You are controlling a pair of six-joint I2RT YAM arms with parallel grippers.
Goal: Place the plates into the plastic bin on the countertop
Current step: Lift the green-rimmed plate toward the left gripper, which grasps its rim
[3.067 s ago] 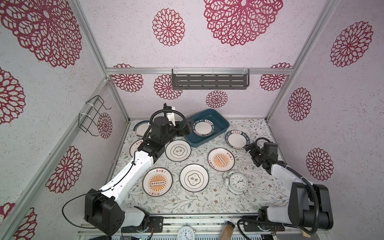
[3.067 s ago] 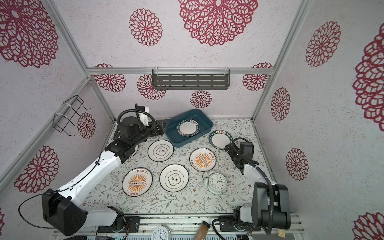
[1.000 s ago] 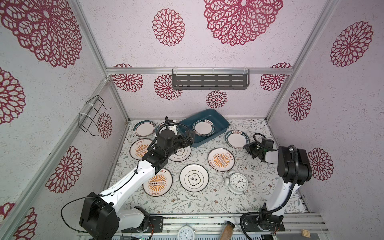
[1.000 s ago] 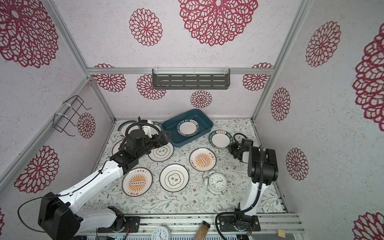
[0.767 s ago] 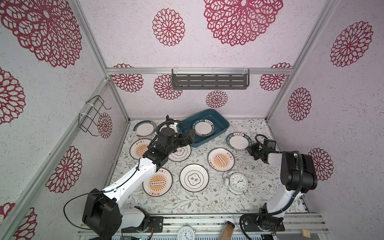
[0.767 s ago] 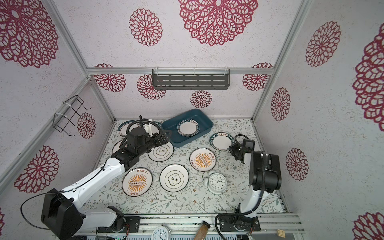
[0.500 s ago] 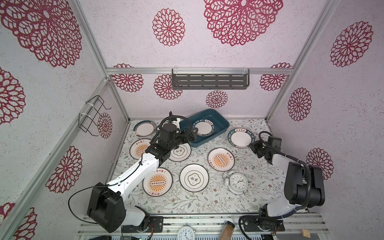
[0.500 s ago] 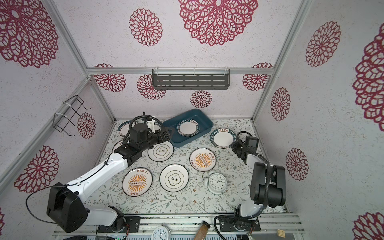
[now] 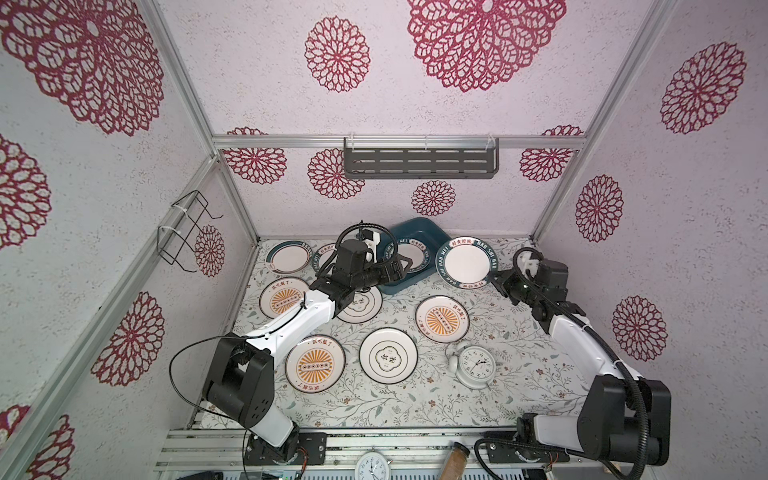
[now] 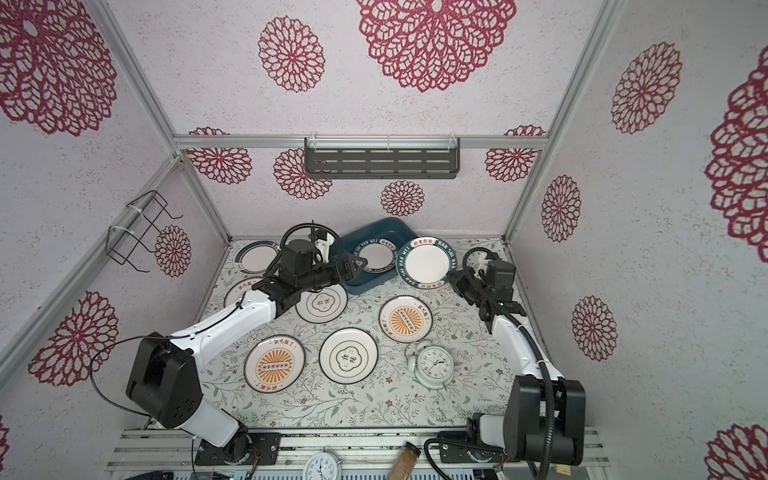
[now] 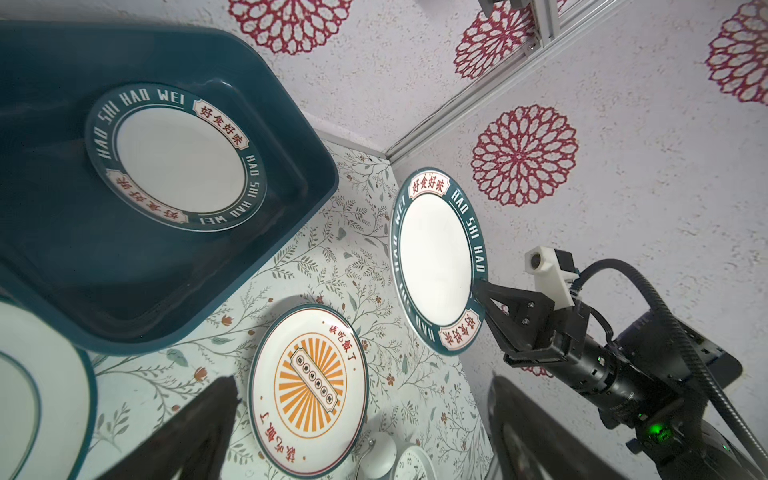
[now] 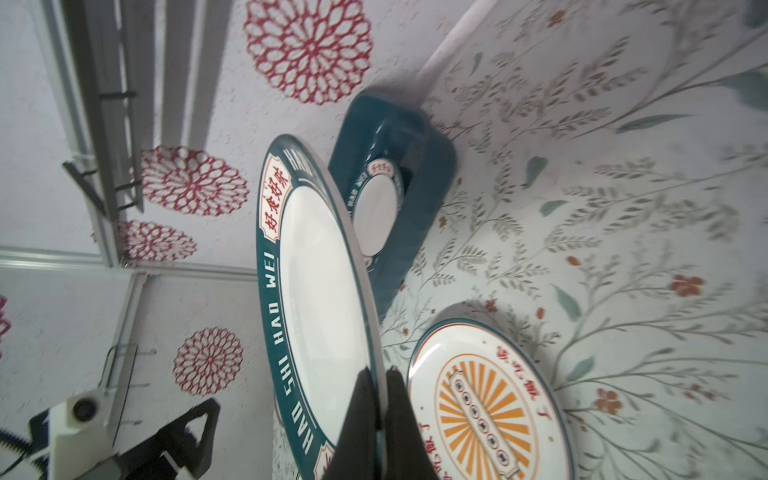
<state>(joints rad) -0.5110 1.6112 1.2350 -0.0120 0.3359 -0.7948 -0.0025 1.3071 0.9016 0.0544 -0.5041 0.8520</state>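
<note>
Plates (image 9: 388, 355) are mostly not yet binned. One teal-rimmed plate (image 9: 409, 254) lies flat in the bin (image 9: 400, 285). A second of the same kind, the lifted plate (image 9: 464, 262), hangs tilted in the air just right of the bin, its rim pinched in the right claw (image 11: 478, 293). Seven more show on the table (image 9: 498, 374), left of and in front of the bin. All are round, white and glossy. Some have teal lettered rims, some orange sunburst centres, some black emblems. The left claw (image 9: 400, 268) gapes wide and empty by the bin's left side.
</note>
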